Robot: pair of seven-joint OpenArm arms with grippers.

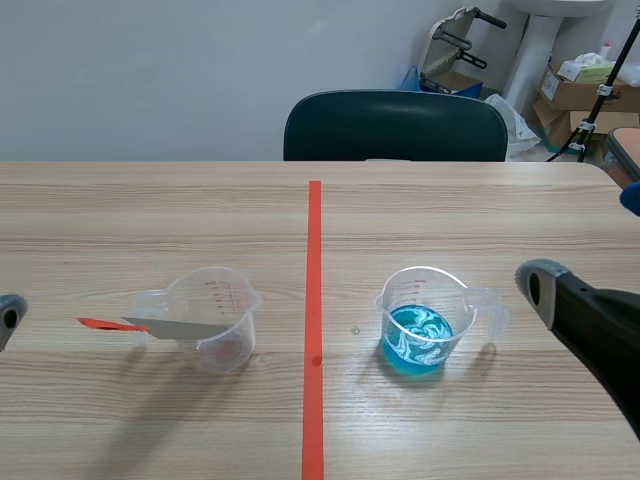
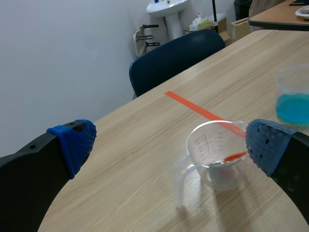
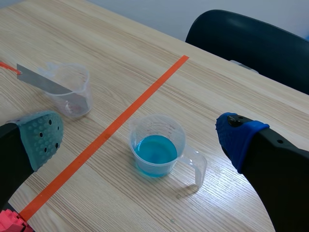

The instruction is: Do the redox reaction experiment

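A clear measuring cup (image 1: 215, 322) stands left of the red tape line, with a grey metal strip (image 1: 175, 328) with a red end resting across its rim. A second clear cup (image 1: 425, 322) with blue liquid stands right of the line. My left gripper (image 2: 169, 145) is open, and the strip's cup (image 2: 215, 154) sits ahead between its fingers, close to the right pad (image 2: 268, 145). Also open, my right gripper (image 3: 140, 137) hangs high to the right of the blue-liquid cup (image 3: 157, 152), which is seen between its pads. The other cup (image 3: 72, 89) and strip (image 3: 41, 79) lie ahead beyond its left finger.
A dark chair (image 1: 395, 125) stands at the table's far edge. The red tape line (image 1: 314, 330) runs down the middle of the wooden table. The right arm (image 1: 595, 325) comes in high beside the blue cup. Boxes and a tripod (image 1: 585, 85) are behind the table.
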